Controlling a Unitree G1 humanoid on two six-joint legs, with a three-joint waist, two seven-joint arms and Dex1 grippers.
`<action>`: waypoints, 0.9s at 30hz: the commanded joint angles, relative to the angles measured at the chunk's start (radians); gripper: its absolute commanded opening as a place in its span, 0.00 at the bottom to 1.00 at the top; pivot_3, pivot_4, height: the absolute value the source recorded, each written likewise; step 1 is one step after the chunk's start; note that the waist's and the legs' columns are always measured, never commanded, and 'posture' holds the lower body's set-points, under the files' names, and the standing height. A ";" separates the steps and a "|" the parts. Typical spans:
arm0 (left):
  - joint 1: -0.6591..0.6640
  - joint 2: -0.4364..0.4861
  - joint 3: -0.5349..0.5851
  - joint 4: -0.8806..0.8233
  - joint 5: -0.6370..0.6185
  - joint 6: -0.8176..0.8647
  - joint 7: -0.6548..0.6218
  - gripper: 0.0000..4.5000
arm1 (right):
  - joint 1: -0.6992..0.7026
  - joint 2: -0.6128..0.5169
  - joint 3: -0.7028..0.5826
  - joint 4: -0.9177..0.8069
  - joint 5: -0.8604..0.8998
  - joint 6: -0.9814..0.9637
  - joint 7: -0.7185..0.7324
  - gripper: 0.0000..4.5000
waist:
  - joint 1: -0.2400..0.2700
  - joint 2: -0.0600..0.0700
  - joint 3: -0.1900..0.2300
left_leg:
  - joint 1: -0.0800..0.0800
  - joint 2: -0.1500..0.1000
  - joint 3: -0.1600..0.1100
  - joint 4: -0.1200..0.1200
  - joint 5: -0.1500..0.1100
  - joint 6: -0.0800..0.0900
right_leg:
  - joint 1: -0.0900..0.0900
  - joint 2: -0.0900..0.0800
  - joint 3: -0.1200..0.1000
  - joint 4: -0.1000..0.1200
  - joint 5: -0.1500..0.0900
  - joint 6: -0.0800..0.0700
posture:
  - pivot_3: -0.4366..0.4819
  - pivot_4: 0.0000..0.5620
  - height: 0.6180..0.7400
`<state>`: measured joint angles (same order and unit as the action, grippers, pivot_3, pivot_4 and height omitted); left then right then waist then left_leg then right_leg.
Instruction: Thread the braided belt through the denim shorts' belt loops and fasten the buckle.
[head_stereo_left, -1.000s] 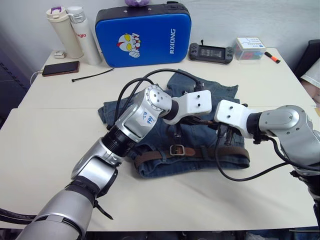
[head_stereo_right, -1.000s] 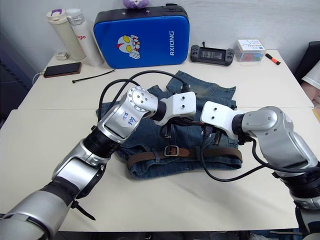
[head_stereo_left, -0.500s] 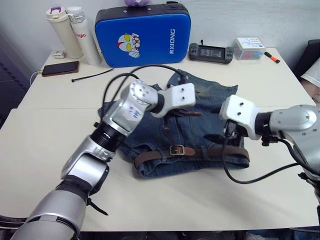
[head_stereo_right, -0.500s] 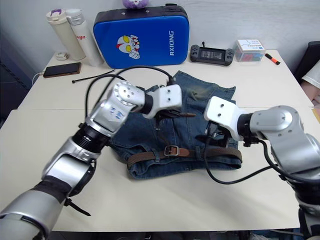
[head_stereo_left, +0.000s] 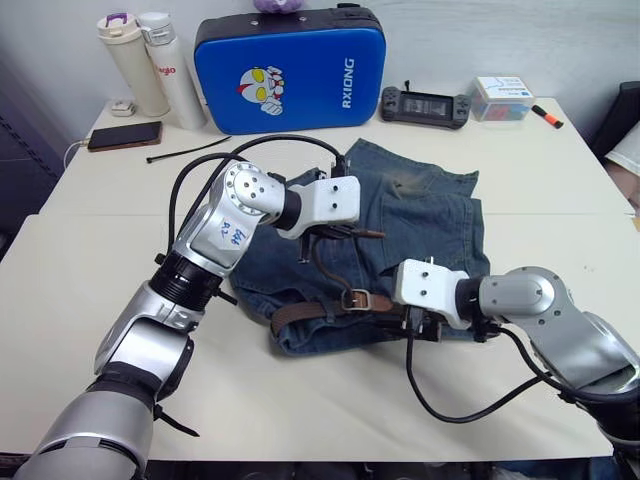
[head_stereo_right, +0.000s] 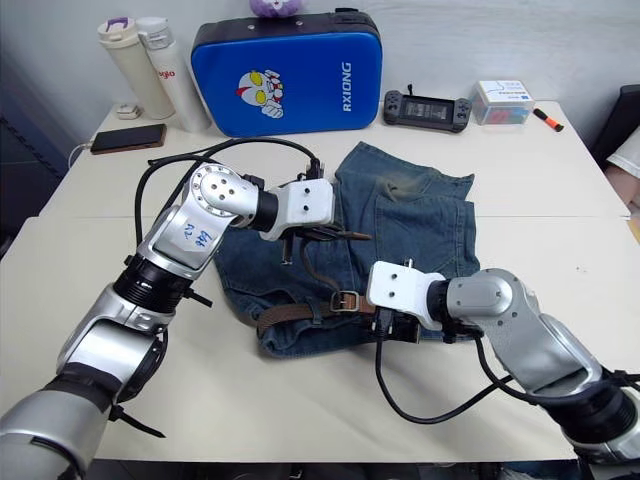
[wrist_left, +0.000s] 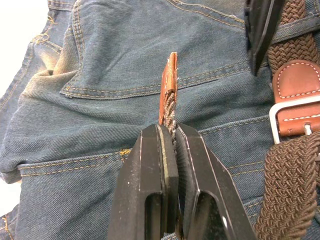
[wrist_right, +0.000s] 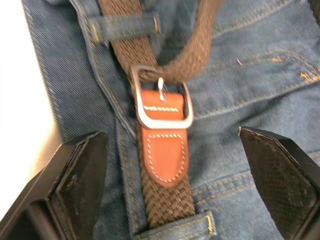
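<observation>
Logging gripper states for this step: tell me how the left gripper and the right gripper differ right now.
The left gripper is shut on the braided belt, pinching its free end above the denim shorts; the right gripper is open and holds nothing. The left one is raised over the pocket area, while the right one hovers low at the waistband, its fingers straddling the buckle. Both have black fingers and work over the shorts.

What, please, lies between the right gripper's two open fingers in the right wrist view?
The buckle lies there, with the braided belt running through it over the denim shorts; the right gripper touches neither.
</observation>
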<state>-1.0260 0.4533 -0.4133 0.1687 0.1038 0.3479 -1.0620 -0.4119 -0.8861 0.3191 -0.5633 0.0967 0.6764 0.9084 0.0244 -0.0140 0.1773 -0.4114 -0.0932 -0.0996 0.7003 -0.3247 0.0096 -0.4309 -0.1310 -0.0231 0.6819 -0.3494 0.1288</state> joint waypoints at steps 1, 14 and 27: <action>-0.007 0.005 0.015 -0.027 0.001 -0.016 -0.004 0.00 | -0.003 0.018 0.013 0.014 -0.051 -0.028 -0.034 0.98 | 0.000 0.000 0.000 | 0.000 0.000 0.000 0.000 0.000 0.000 | 0.000 0.000 0.000 0.000 0.000 0.000 | 0.48 0.27 0.48; 0.010 0.012 0.014 -0.043 0.005 -0.025 -0.018 0.00 | 0.006 0.048 0.002 0.062 -0.150 -0.152 -0.070 0.86 | -0.002 0.000 0.000 | 0.000 0.000 0.000 0.001 0.000 0.000 | 0.000 0.000 0.000 0.001 0.000 0.000 | 0.48 0.27 0.48; 0.017 0.053 0.012 -0.067 0.008 -0.033 -0.061 0.00 | 0.016 0.110 -0.053 0.054 -0.148 -0.085 -0.115 0.01 | -0.002 0.000 0.000 | 0.000 0.000 0.000 0.001 0.000 0.000 | 0.000 0.000 0.000 0.005 0.000 0.000 | 0.48 0.27 0.48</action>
<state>-1.0047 0.4890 -0.4133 0.1556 0.1143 0.3252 -1.1048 -0.3856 -0.7832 0.3055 -0.4878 -0.0391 0.5789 0.8227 0.0220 -0.0140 0.1773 -0.4111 -0.0933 -0.0995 0.7015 -0.3247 0.0096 -0.4314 -0.1309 -0.0226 0.6877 -0.3494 0.1288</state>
